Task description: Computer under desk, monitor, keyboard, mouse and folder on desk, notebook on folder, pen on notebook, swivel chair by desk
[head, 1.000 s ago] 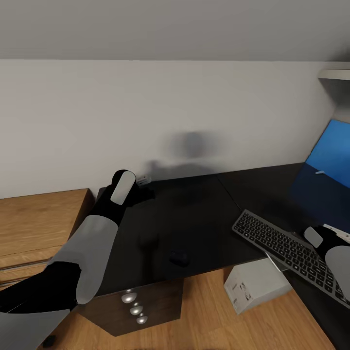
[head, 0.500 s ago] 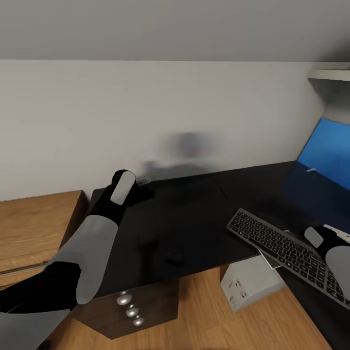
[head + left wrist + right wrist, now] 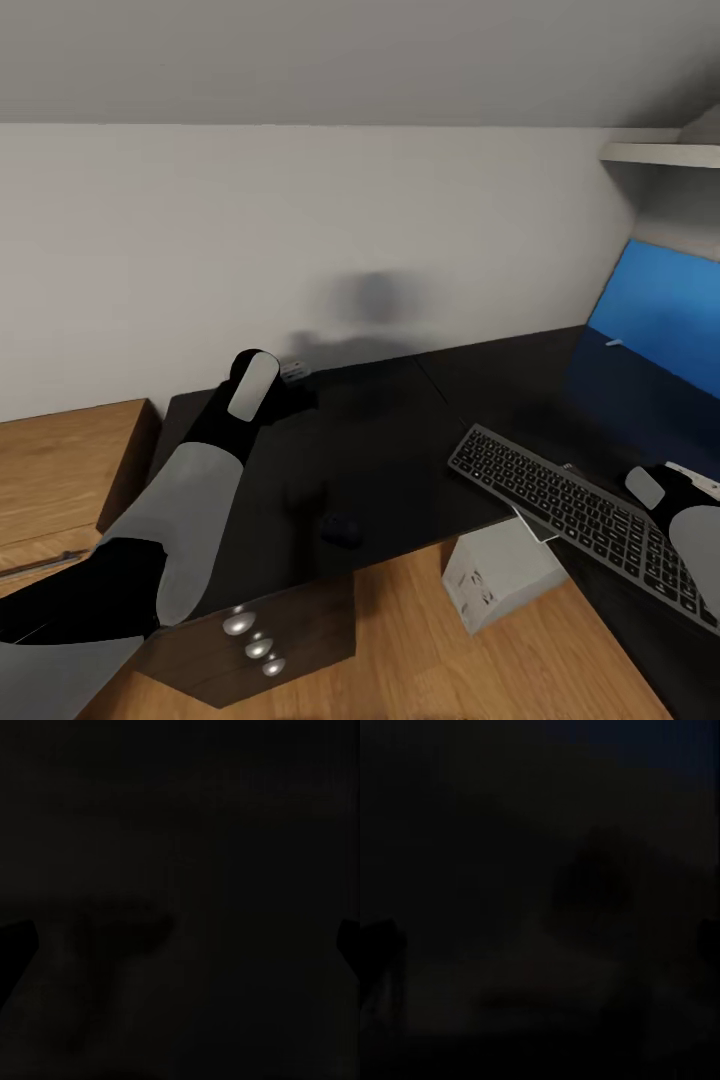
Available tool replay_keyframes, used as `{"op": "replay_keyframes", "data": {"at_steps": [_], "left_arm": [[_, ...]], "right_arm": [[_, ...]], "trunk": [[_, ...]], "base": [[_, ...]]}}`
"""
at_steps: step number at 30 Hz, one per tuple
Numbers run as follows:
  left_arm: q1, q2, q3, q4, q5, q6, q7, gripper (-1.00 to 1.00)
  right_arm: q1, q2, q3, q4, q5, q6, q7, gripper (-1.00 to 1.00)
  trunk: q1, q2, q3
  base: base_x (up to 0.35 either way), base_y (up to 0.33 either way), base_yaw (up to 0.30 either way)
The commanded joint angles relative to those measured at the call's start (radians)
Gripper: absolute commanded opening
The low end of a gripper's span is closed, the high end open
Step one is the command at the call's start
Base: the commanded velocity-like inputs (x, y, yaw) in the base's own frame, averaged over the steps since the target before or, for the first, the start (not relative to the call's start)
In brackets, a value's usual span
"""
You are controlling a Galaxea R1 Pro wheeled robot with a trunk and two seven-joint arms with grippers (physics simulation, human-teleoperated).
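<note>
1. Head view: glossy black L-shaped desk (image 3: pixel 400 440) ahead. Long slim keyboard with dark keys in a silvery frame (image 3: pixel 570 510) lies across its inner corner, both ends over the desk top. Small black oval mouse (image 3: pixel 341 529) sits near the front edge, well apart from the keyboard.
2. Light grey boxy computer tower (image 3: pixel 500 585) is on the wood floor, tucked partly under the desk. Blue panel (image 3: pixel 650 330) stands at the far right.
3. My left gripper (image 3: pixel 292 373) hangs over the desk's back edge; my right arm (image 3: pixel 680 505) is at the keyboard's near end. Both wrist views are near black, so I can't tell how far either pincer is open or whether it holds anything.
4. Judgement: keyboard placement is the step in hand. To do it well, set it fully on the top, no overhang, then bring the mouse beside it.
</note>
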Motion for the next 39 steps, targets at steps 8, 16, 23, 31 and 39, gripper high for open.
{"op": "replay_keyframes", "data": {"at_steps": [8,16,23,31,39], "left_arm": [[-0.001,0.000,-0.003,-0.002,0.008,0.002,0.008,1.00],[-0.001,0.000,0.000,0.001,0.009,0.000,0.009,1.00],[-0.001,0.000,0.000,0.002,0.009,0.000,0.008,1.00],[-0.001,0.000,-0.001,0.001,0.009,0.001,0.008,1.00],[-0.001,0.000,-0.002,0.002,0.010,0.002,0.007,1.00]], "right_arm": [[0.001,0.000,0.007,0.041,-0.003,0.011,-0.006,1.00],[0.001,0.000,0.008,0.041,-0.002,0.011,-0.007,1.00],[0.001,0.000,0.008,0.041,-0.002,0.011,-0.007,1.00],[0.001,0.007,0.008,0.041,-0.002,0.012,-0.007,1.00],[0.000,0.006,0.008,0.041,0.000,0.012,-0.003,1.00]], "trunk": [[0.000,0.000,0.000],[0.000,0.000,0.000],[0.000,0.000,0.000],[0.000,0.000,0.000],[0.000,0.000,0.000]], "base": [[0.000,0.000,-0.091],[-0.087,0.000,-0.009],[-0.105,0.000,0.000],[-0.089,0.005,0.000],[-0.075,0.057,0.000]]}}
